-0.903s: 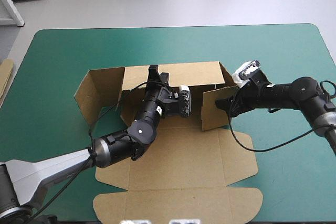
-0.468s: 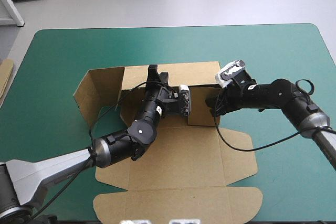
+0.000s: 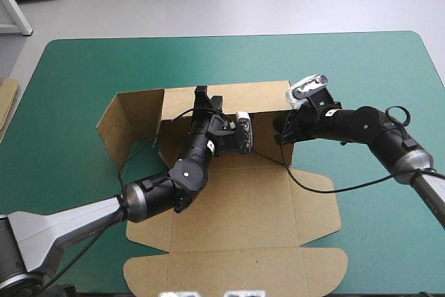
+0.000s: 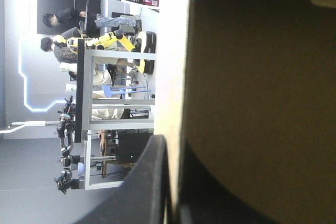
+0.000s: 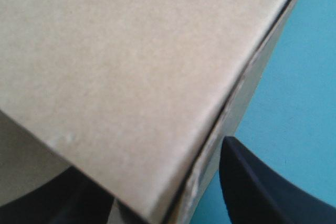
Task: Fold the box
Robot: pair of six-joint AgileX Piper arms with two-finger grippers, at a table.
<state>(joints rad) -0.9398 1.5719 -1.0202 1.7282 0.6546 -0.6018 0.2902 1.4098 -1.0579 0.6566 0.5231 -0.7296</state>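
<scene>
Left tool [image 3: 202, 97] is all but closed on the box [image 3: 229, 206]. It grips the top edge of the raised rear wall [image 3: 243, 97] near its middle, and in the left wrist view the board's edge runs down between its 2 black fingers [image 4: 149, 182]. Right tool [image 3: 281, 130] is still closing on the box, at the wall's right end, with 1 finger [image 5: 257, 182] on each side of a doubled board edge.

The teal-green surface [image 3: 83, 67] takes up most of the high view. The brown box lies at its middle, only partly raised. Its sheet runs lengthwise from the far side toward the near edge. The base and the rounded lid panel [image 3: 236, 273] lie flat on the near side, and the rear wall stands across the far side, its length running left to right. The left side panel [image 3: 128, 119] stands opened outward, with neither tool on it.

The right flap [image 3: 268, 147] is the smaller piece. It stands turned inward over the base, just beside the rear wall. From the right tool it points toward the left tool, and the 2 are near each other. My guess is that the next move depends on this flap lining up with the wall. The right arm is nearer and should do the turning while the left steadies the wall.

A strip of more board [image 3: 7, 99] shows at the surface's left edge.
</scene>
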